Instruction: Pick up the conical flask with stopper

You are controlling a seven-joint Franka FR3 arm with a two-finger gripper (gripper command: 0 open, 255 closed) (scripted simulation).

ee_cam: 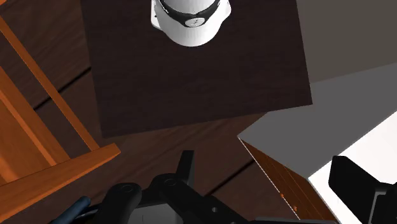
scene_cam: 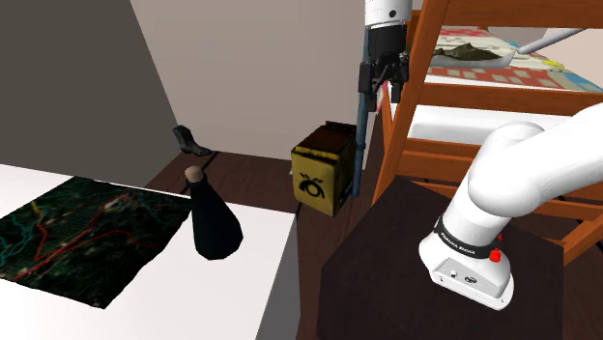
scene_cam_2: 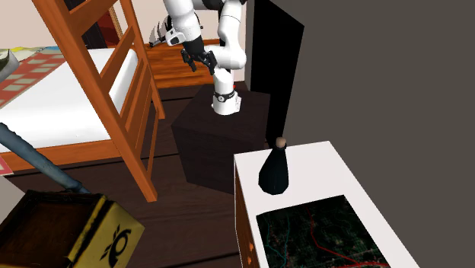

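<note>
Timber is taking up the most room: a bed frame (scene_cam: 394, 145) is standing well apart from the white table (scene_cam: 246, 290), past the end where the robot is. The table is coming next in bulk, and just off that same end the dark stand (scene_cam: 387, 261) is sitting with the white arm (scene_cam: 531, 174) rising from it. A dark mat (scene_cam: 87, 232) with red lines is lying flat on the table, covering the part farther from the stand. A yellow crate (scene_cam: 321, 179) is resting on the floor beside the table. The conical flask (scene_cam: 213, 227), drawn black, is standing upright on bare table between the mat and the end nearest the stand, close to the table's edge. The gripper (scene_cam: 383, 92) is hanging high up, well apart from the table and the flask; its fingers are spread apart and are gripping nothing. A brown stopper (scene_cam: 195, 175) is sitting in the flask's neck. The trouble I am expecting is slippage: the sloping wall may be squeezing out of the fingers as they close (a cone tends to slide away from a pinch), so the narrow neck looks safer. A careless approach could also be tipping the flask off the table's edge, or clipping the bed frame while swinging toward the table.
</note>
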